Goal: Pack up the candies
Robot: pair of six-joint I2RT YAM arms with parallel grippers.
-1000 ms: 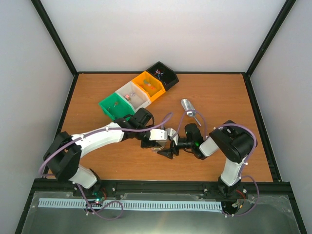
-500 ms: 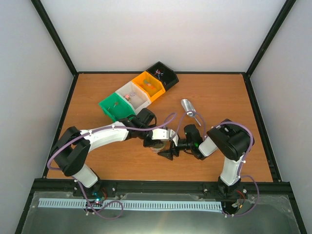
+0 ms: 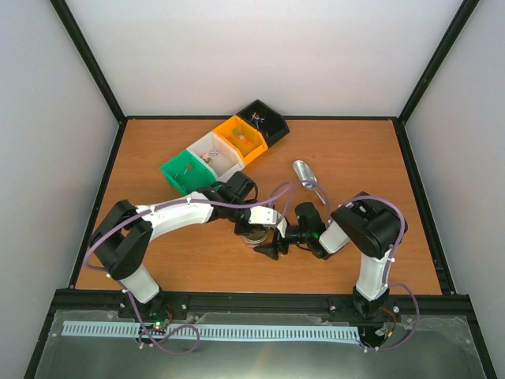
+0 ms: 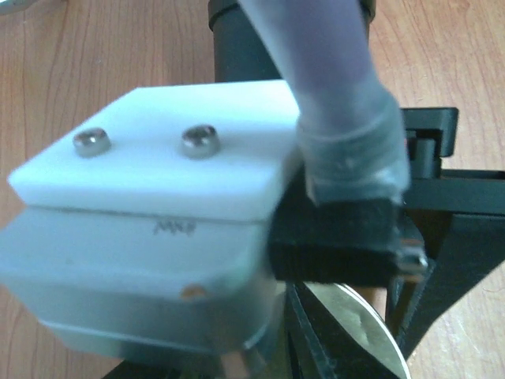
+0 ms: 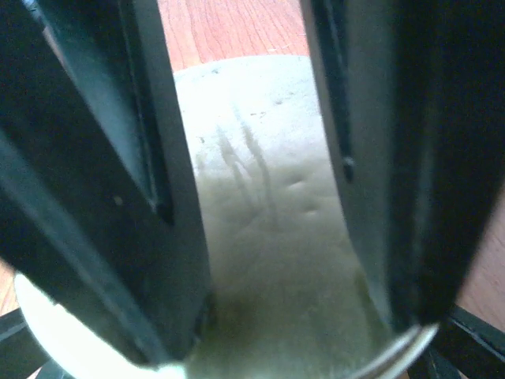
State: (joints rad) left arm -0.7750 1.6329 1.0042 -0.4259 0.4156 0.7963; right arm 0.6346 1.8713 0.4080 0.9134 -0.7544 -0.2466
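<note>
The candies lie as tiny wrapped pieces in the bins at the back: some in the white bin [image 3: 207, 156], some in the orange bin [image 3: 241, 138] and some in the black bin [image 3: 256, 118]. Both grippers meet over a round pale-gold lid [image 3: 254, 238] at the table's middle front. My left gripper [image 3: 257, 229] sits on top of the lid, and its fingers are hidden. My right gripper [image 3: 273, 239] reaches in from the right. In the right wrist view its dark fingers [image 5: 150, 158] stand apart over the lid [image 5: 260, 205]. The lid also shows in the left wrist view [image 4: 359, 324].
A green bin [image 3: 183, 170] stands at the left end of the bin row. A shiny metal scoop [image 3: 304, 174] lies on the wood behind the right arm. The left wrist view is mostly filled by a white block [image 4: 158, 174] with two screws.
The left arm's elbow has swung back and right while its gripper stayed at the lid. The right arm has edged slightly left. The lid has not moved.
</note>
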